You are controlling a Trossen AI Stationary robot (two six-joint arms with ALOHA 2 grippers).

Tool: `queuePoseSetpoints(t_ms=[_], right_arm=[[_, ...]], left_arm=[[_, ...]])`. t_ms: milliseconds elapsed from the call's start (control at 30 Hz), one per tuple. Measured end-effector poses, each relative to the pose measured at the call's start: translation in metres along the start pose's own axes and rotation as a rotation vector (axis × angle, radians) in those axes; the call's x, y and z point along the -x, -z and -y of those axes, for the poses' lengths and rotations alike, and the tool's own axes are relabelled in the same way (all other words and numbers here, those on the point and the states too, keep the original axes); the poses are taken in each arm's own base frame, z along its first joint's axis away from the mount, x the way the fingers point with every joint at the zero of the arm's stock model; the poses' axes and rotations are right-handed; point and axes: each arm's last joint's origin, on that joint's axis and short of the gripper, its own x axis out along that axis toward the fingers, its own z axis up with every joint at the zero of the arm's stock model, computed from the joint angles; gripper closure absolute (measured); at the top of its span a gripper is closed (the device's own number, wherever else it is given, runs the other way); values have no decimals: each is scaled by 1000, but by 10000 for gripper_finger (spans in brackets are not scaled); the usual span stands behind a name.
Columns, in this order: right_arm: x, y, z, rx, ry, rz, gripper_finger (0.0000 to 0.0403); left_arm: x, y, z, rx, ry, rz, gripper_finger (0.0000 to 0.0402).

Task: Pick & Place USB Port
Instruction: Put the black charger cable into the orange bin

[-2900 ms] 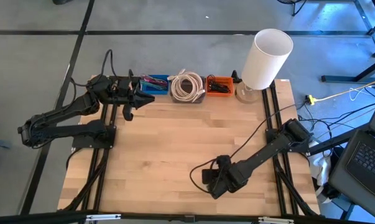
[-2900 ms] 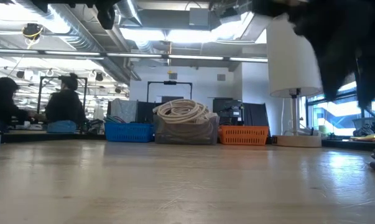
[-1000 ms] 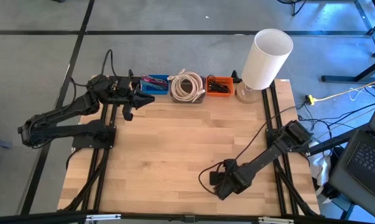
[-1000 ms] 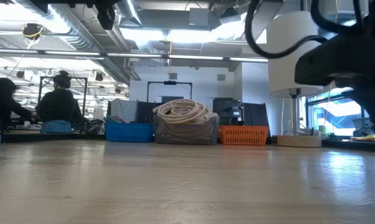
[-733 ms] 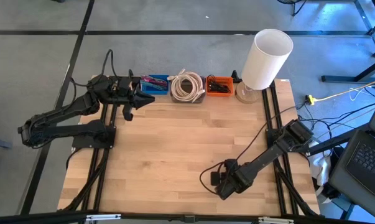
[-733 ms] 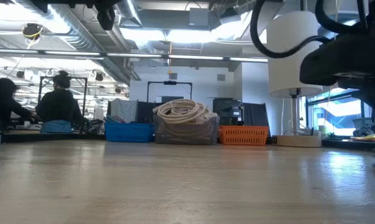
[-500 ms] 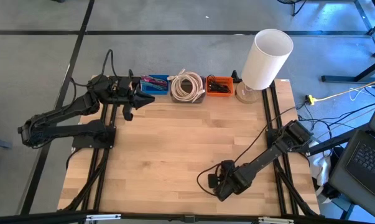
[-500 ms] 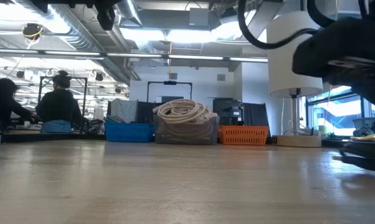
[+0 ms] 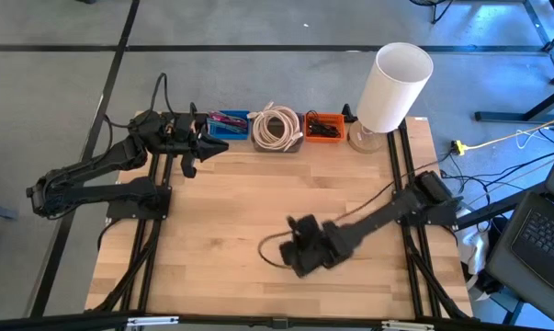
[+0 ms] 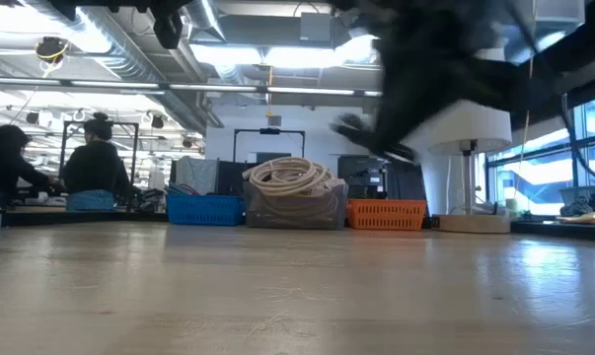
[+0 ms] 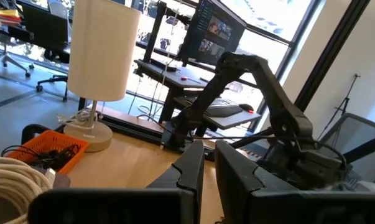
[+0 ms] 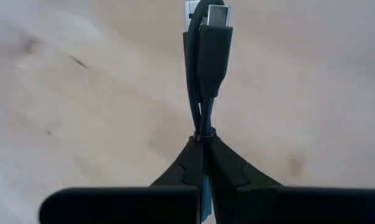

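Right wrist view: USB cable [image 12: 206,56] pinched in right pincer [image 12: 203,146], plugs forward, above bare desk [image 12: 81,74]. High view: it hangs mid-desk; left pincer [image 9: 190,158] together, idle near blue bin [image 9: 226,124]. Advice: carry level, keep squeeze firm, mind trailing loop.

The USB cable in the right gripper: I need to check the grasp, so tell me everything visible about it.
The USB cable is black and rubbery-looking, folded so two plugs lie side by side; the nearer ends in a small rounded metal tip. The right gripper is shut on the cord just behind the plugs, which jut past the fingertips above the wooden table. In the high view a dark loop trails beside the gripper.
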Motion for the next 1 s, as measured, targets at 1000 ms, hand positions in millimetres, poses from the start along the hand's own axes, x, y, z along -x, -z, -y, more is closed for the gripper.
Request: queuePoseSetpoints(t_ms=[1000], right_arm=[[-15, -369, 136, 671, 446, -187, 401]], left_arm=[[1, 11, -6, -60, -93, -91, 371]])
